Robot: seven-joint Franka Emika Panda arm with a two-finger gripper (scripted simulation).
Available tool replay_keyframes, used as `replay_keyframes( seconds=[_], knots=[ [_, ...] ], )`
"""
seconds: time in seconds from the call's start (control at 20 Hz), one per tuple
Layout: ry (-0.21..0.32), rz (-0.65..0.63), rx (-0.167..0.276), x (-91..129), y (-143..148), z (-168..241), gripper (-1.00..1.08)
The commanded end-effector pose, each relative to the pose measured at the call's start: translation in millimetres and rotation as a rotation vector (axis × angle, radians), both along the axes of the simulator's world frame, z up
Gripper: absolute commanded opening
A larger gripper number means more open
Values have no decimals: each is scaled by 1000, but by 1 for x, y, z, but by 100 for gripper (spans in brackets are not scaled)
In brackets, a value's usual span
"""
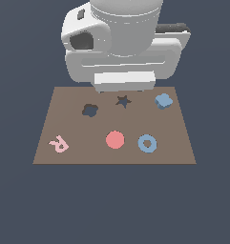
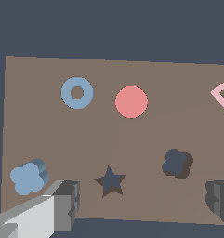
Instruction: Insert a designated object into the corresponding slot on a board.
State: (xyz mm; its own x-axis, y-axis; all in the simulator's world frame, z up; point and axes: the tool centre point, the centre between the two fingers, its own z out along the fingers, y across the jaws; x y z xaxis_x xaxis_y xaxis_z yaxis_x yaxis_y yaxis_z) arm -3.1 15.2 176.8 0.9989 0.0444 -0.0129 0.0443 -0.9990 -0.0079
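Brown board (image 1: 45, 133): star cutout (image 1: 123, 101) beside slot (image 1: 90, 110)

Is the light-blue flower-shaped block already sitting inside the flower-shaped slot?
No, the light-blue block lies on the board near its corner at the exterior view's right, while the flower-shaped slot is dark and empty.

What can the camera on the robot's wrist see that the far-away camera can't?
Only the wrist view shows the gripper's two gray fingertips: they stand wide apart with nothing between them.

Only the exterior view shows the robot's big white arm and the whole pink letter-shaped piece, which the wrist view cuts off.

Both show the brown board, the light-blue flower block, the flower slot, the star cutout, the red disc and the blue ring.
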Motion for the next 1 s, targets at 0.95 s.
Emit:
replay_keyframes(
  seconds=[0.95],
  knots=[
    [-10, 265, 1, -42, 120, -88, 100]
  ],
)
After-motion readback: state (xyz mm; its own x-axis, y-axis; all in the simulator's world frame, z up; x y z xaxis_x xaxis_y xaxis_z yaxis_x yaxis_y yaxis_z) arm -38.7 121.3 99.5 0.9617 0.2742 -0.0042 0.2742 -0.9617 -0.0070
